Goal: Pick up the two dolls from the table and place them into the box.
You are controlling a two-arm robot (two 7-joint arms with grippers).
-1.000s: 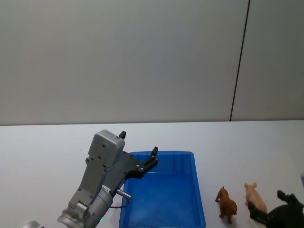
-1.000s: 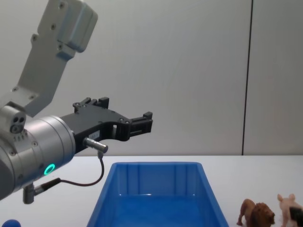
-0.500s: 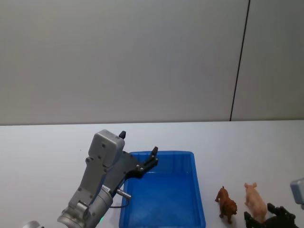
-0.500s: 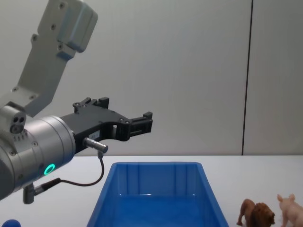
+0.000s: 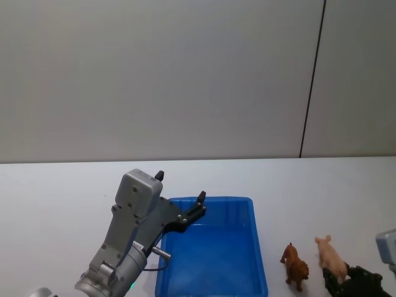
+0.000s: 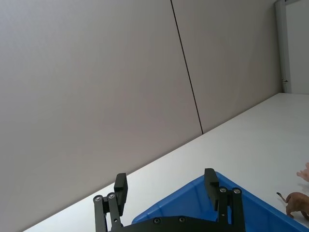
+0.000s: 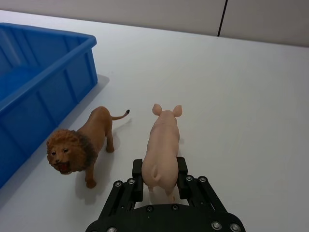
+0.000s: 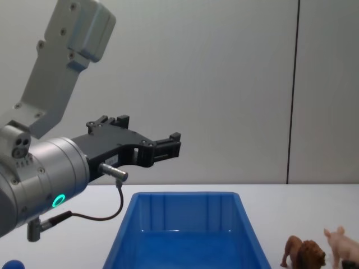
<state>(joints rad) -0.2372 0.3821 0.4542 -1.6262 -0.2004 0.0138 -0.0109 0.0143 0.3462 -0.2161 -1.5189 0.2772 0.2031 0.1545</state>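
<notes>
Now one lion (image 5: 296,267), one box (image 5: 232,200), one pig (image 5: 331,260) between right gripper (image 7: 160,168) fingers (image 7: 137,177).

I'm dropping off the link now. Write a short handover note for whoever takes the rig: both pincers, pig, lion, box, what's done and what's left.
Right pincer: shut on the pig's rump, low at the table, right of the box.
Left pincer: open and empty, held in the air by the box's far left corner.
Lion: standing on the table between box and pig, untouched.
Done: pig gripped. Neither doll is in the box.
Left: lift the pig, carry it over the rim and release; then probably the same for the lion.
</notes>
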